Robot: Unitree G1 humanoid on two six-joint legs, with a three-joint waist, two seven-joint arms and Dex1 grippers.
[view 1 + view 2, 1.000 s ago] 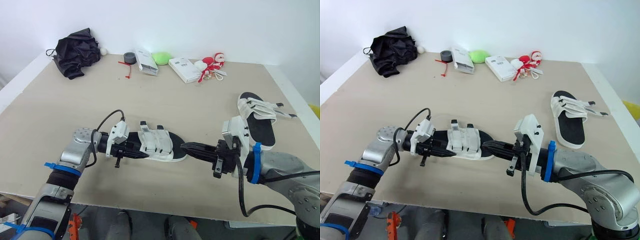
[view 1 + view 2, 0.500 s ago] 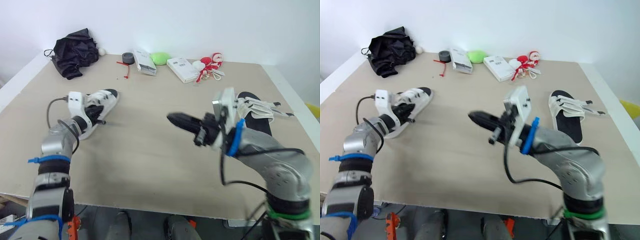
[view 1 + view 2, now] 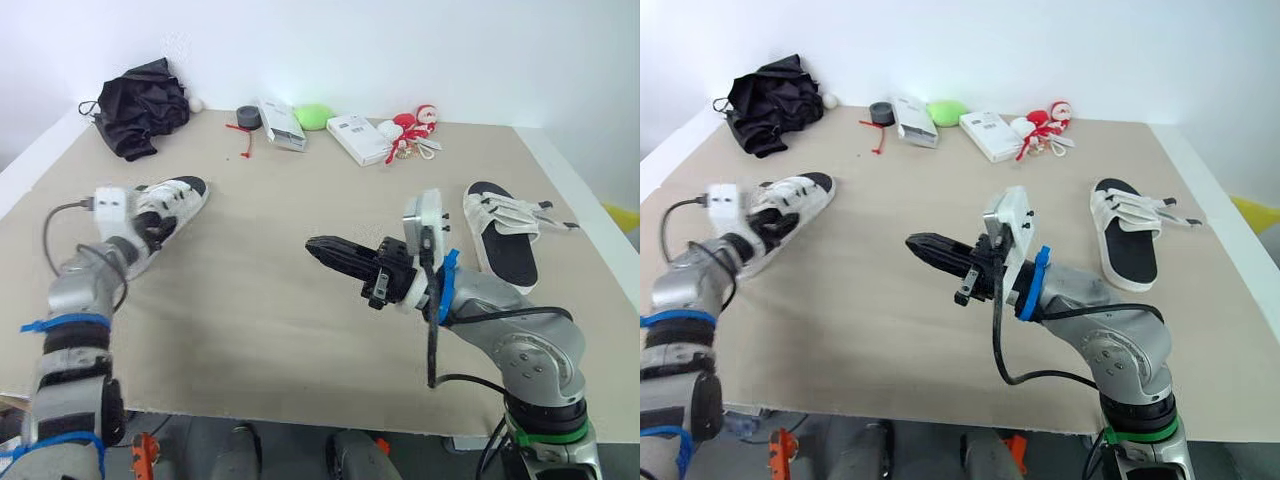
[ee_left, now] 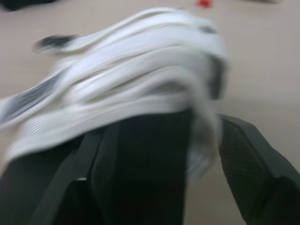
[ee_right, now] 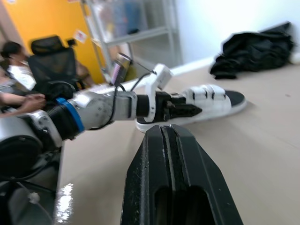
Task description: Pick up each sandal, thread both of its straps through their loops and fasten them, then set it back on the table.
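Item 1, first sandal (image 3: 168, 203): white straps, black footbed and a white sole. I am seeing it at 9 o'clock on the counter (image 3: 260, 320), toe pointing toward 1 o'clock. Both straps are lying flat across the footbed. I cannot tell whether the sole is resting on the counter or sitting just over it.

Item 2, left pincer (image 3: 148, 228): it is part open around the heel end of the first sandal, one black finger on each side of the sole.

Item 3, right pincer (image 3: 318, 248): its fingers are pressing together on nothing. It is hanging over the middle of the counter and pointing toward 9 o'clock, well apart from both sandals.

Item 4, second sandal (image 3: 503, 240): same make, lying flat at 3 o'clock, its strap ends sticking out loose past its edge.

Item 5, black bundle (image 3: 140, 105): sitting at 11 o'clock.

Change noted: a second ago the first sandal was at 6 o'clock with a pincer at each end. Now only the left one is around it, part open, at 9 o'clock, and the right one has come away.
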